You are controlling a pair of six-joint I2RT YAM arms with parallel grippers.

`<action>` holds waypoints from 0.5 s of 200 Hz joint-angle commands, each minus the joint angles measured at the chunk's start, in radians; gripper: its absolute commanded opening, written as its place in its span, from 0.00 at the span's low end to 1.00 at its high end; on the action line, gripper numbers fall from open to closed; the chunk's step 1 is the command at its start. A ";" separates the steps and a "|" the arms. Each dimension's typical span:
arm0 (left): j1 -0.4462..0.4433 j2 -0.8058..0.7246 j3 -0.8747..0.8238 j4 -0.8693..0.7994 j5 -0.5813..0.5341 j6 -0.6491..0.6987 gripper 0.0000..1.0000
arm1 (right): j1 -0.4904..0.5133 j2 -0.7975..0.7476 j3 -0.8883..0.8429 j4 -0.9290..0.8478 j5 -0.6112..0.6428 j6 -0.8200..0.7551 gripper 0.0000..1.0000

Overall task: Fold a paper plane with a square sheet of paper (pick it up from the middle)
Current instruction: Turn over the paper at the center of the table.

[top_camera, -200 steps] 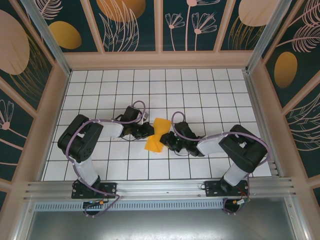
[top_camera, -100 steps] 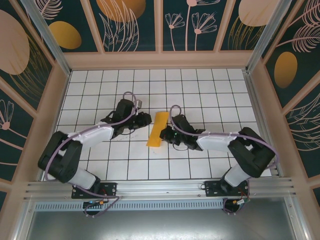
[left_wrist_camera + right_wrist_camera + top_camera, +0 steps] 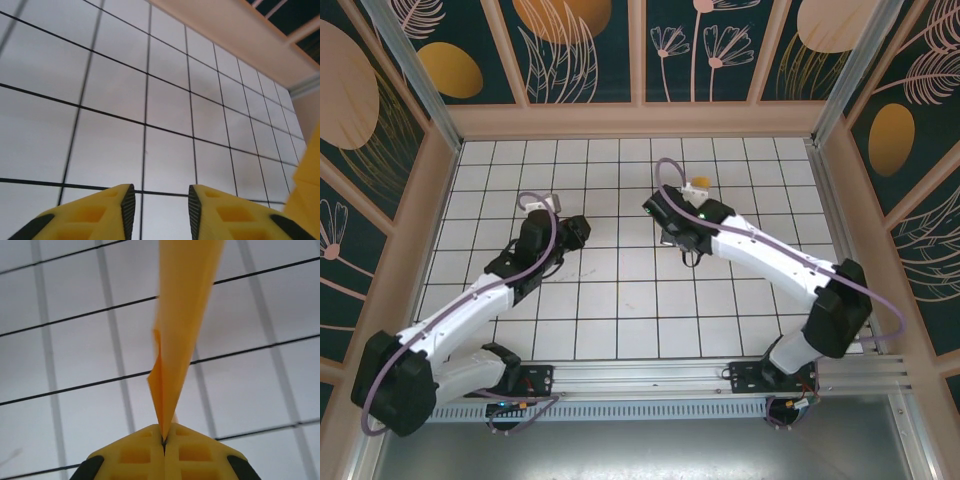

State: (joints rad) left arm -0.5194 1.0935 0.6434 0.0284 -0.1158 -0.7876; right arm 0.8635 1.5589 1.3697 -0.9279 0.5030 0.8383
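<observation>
The paper plane (image 3: 182,295) is a slim folded strip of orange-yellow paper. In the right wrist view it stands edge-on, rising out of my right gripper (image 3: 164,437), which is shut on its narrow lower end. From above, the right gripper (image 3: 696,190) is stretched out over the far middle of the grid table, off the surface. My left gripper (image 3: 577,229) hangs over the table left of centre, well apart from the paper. In the left wrist view its fingers (image 3: 161,192) stand open with bare tiles between them.
The white grid table (image 3: 620,300) is walled by a pale wooden frame (image 3: 635,120) with dark leaf-pattern panels behind it. An aluminium rail (image 3: 640,378) carrying both arm bases runs along the near edge.
The paper lay on the table between both grippers. The right gripper shut on it and carried it up and toward the far side. The left gripper opened and swung away to the left.
</observation>
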 commanded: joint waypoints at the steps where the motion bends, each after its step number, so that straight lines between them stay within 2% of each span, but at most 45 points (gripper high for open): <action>1: 0.001 -0.056 -0.028 -0.010 -0.139 -0.005 0.38 | 0.030 0.128 0.102 -0.420 0.233 0.053 0.03; 30: 0.001 -0.146 -0.047 -0.085 -0.304 -0.037 0.43 | 0.063 0.278 0.152 -0.435 0.207 0.069 0.03; 71: 0.002 -0.350 -0.122 -0.153 -0.501 -0.086 0.51 | 0.123 0.494 0.233 -0.263 0.027 -0.028 0.06; 84: 0.001 -0.411 -0.148 -0.153 -0.539 -0.084 0.54 | 0.139 0.559 0.281 -0.221 -0.029 -0.065 0.09; 100: 0.001 -0.447 -0.163 -0.140 -0.526 -0.062 0.56 | 0.149 0.597 0.325 -0.147 -0.113 -0.113 0.14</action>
State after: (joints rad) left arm -0.5190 0.6937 0.5095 -0.0883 -0.5541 -0.8577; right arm 0.9932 2.1143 1.6199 -1.1740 0.5274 0.8101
